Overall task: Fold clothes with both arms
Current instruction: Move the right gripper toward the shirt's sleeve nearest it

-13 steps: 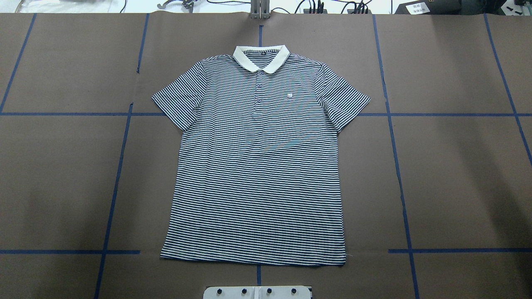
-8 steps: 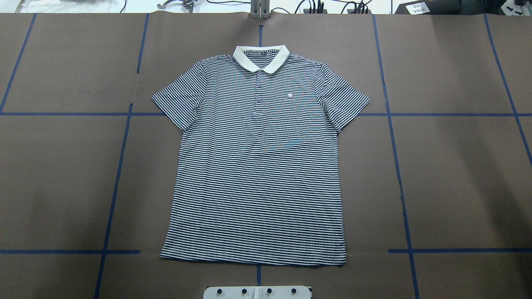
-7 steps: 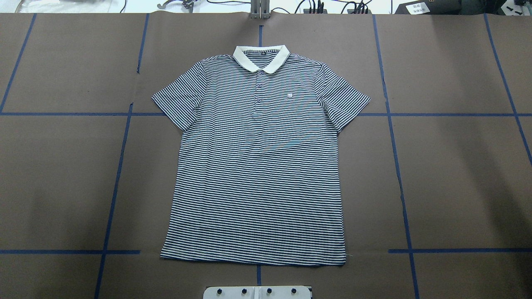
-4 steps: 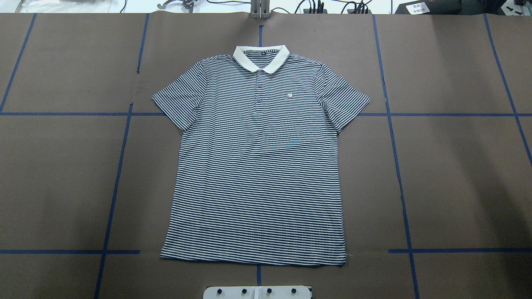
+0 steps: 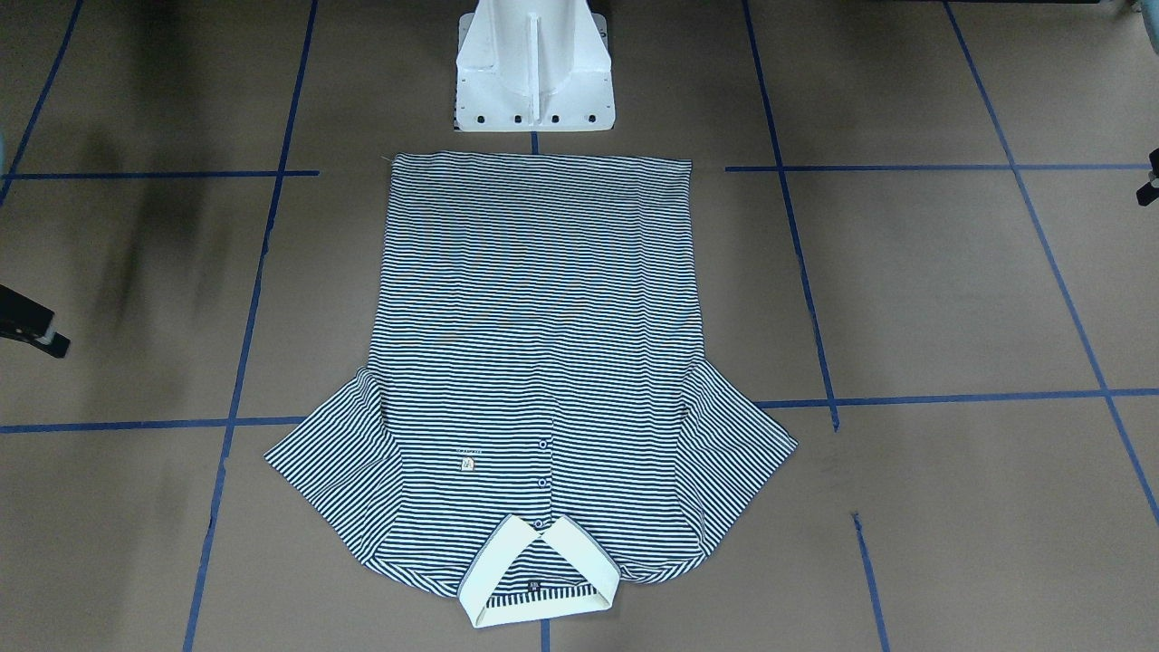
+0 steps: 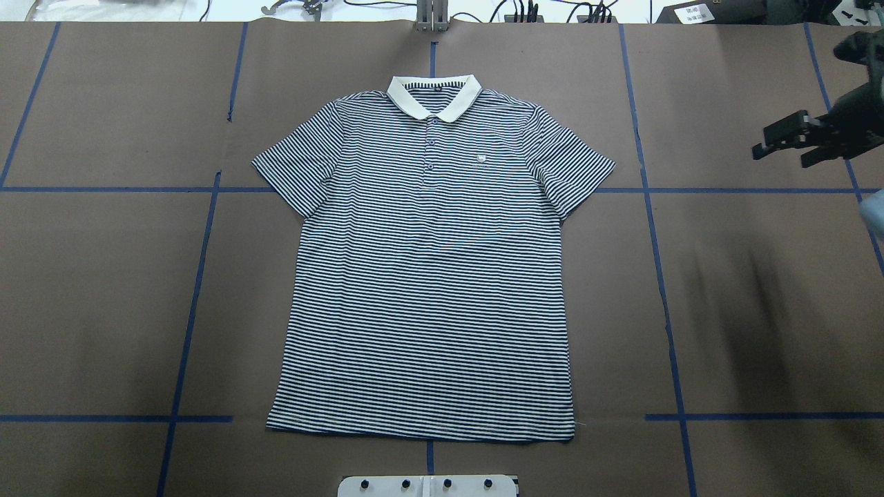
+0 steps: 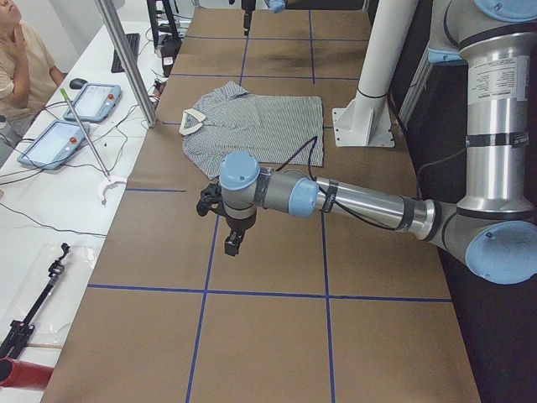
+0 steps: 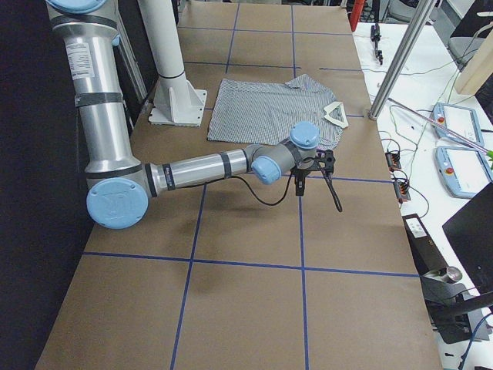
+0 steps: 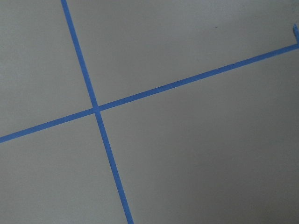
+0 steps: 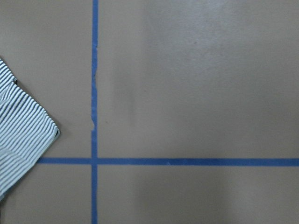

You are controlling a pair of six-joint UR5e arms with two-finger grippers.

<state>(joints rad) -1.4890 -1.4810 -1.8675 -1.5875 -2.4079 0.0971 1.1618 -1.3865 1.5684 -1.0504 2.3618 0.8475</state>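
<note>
Table (image 6: 103, 310): brown paper, blue tape
Polo shirt (image 6: 428, 290): flat, unfolded
Right gripper (image 6: 782, 153): fingers apart, holding nothing
Left gripper (image 7: 226, 231): holding nothing; cannot tell if fingers are open or closed

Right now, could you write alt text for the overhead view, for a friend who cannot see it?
A navy-and-white striped polo shirt lies flat and unfolded, front up, mid-table on brown paper crossed by blue tape lines, cream collar at the far end. The black right gripper shows at the right edge, well clear of the shirt.
</note>
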